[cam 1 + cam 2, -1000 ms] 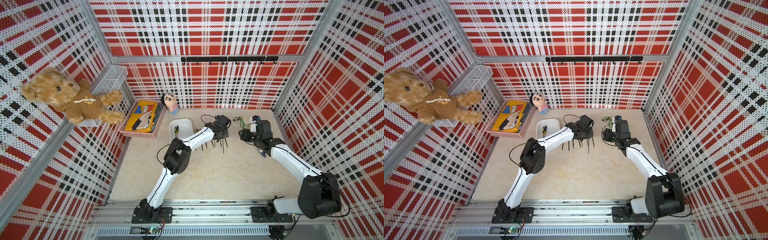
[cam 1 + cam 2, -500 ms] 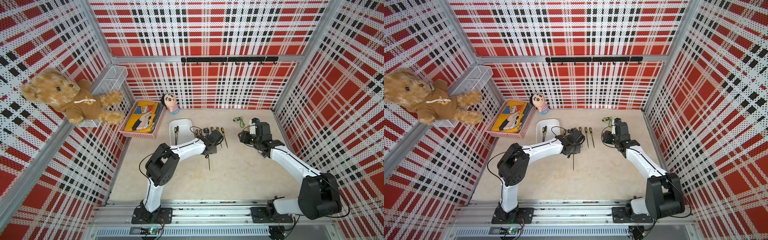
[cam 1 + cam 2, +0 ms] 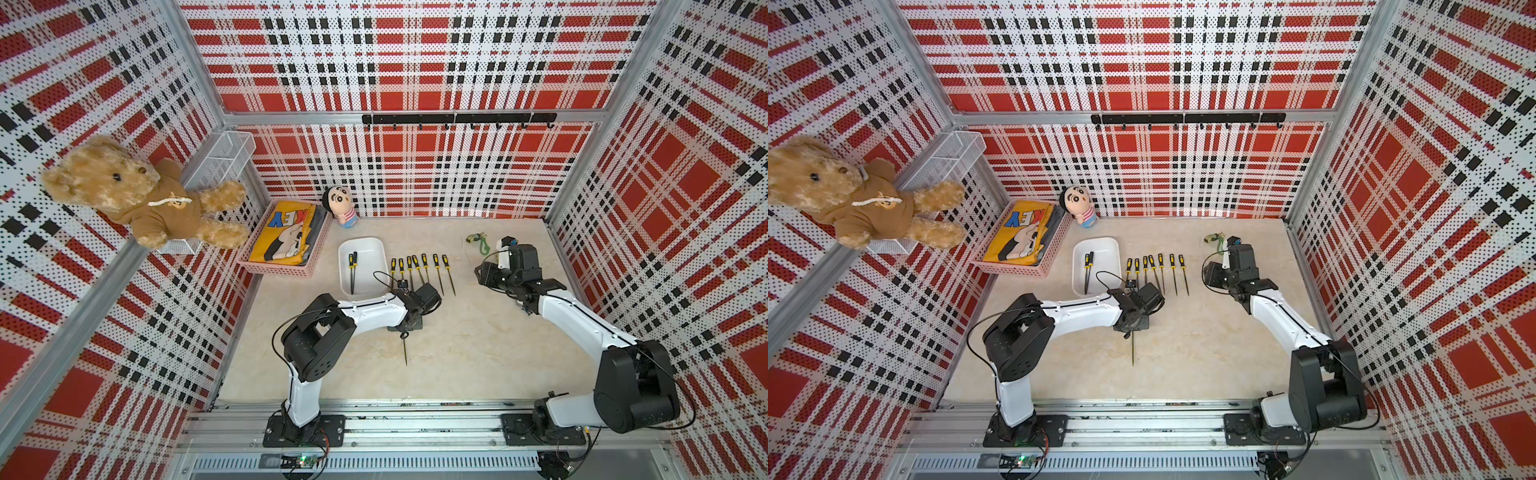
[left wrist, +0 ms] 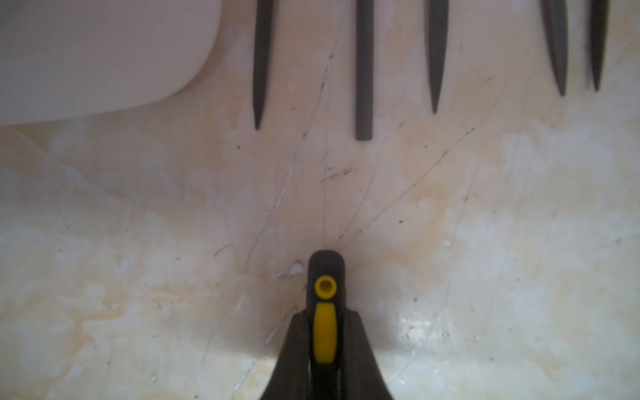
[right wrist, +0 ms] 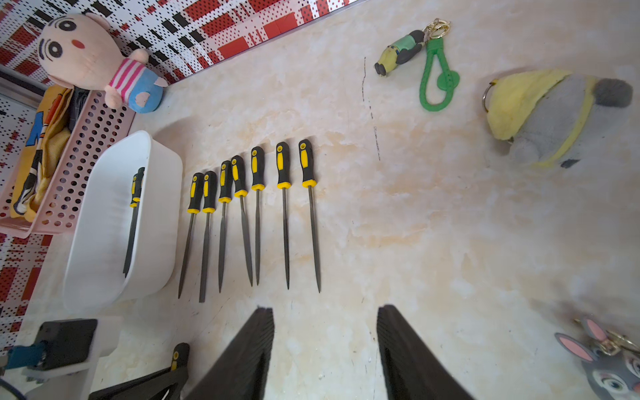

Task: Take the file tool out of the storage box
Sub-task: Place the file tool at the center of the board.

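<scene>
The white storage box point(image 3: 371, 262) stands at the back left of the table, and two yellow-and-black file tools point(image 3: 352, 271) lie inside it. Several more files point(image 3: 420, 270) lie in a row just right of the box. My left gripper point(image 3: 405, 329) hangs in front of that row, shut on the handle of another file tool point(image 3: 404, 350) whose blade points toward the table's front. The left wrist view shows the handle point(image 4: 325, 287) clamped between the fingers. My right gripper point(image 5: 325, 346) is open and empty, to the right of the row.
A pink basket point(image 3: 277, 270) with yellow cloth sits left of the box, with a small doll point(image 3: 341, 208) behind it. A green keychain point(image 3: 481, 243) lies at the back right. A grey-and-yellow plush point(image 5: 547, 117) and a rabbit keychain point(image 5: 606, 363) lie near my right arm.
My left gripper has carried the file from above the row toward the table's front and slightly left. The right arm has hardly moved.
</scene>
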### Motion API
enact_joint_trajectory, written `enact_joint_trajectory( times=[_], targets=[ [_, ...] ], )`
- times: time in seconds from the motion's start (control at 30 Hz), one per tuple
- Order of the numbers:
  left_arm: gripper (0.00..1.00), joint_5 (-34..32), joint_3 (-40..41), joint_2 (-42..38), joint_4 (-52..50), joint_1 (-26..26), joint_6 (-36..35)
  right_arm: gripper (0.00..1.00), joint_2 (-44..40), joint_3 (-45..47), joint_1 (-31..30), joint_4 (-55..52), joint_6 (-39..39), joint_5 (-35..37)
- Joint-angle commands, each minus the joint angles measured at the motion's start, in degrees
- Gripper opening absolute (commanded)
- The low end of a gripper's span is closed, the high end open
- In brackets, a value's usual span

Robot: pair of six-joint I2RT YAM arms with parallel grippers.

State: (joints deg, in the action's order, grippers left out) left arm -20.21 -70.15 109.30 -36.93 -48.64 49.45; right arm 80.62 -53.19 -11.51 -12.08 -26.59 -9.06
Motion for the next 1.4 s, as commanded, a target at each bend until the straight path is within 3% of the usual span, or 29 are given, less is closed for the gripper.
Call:
enact_joint_trajectory(
  times=[0.0,0.33,0.57,0.97,1.2,1.37],
  targets=[
    [0.00,-1.5,0.3,-2.2,-0.2,0.6,-0.7,0.56,1.0,0.4,0.2,1.4,-0.3,-0.4],
    [0.00,-0.9,2.3,-2.1,0.9,3.3,-2.5,0.57,1.6,0.7,0.1,1.6,-0.5,-0.4],
    [0.17,-0.8,2.5,-1.7,1.1,3.6,-3.0,0.59,2.3,0.0,0.1,1.4,-0.4,-0.5],
    [0.38,-0.9,0.1,-2.8,0.5,3.5,-3.8,0.61,2.5,-0.6,0.1,1.1,-0.2,-0.3],
    [0.39,-0.9,-11.6,-5.8,-4.3,3.6,-6.0,0.61,2.8,-0.1,0.1,1.6,-0.2,-0.1],
    [0.39,0.5,-20.5,-6.1,-4.8,8.6,-9.0,0.61,3.1,0.1,0.0,2.3,-0.6,-0.1]
  ],
)
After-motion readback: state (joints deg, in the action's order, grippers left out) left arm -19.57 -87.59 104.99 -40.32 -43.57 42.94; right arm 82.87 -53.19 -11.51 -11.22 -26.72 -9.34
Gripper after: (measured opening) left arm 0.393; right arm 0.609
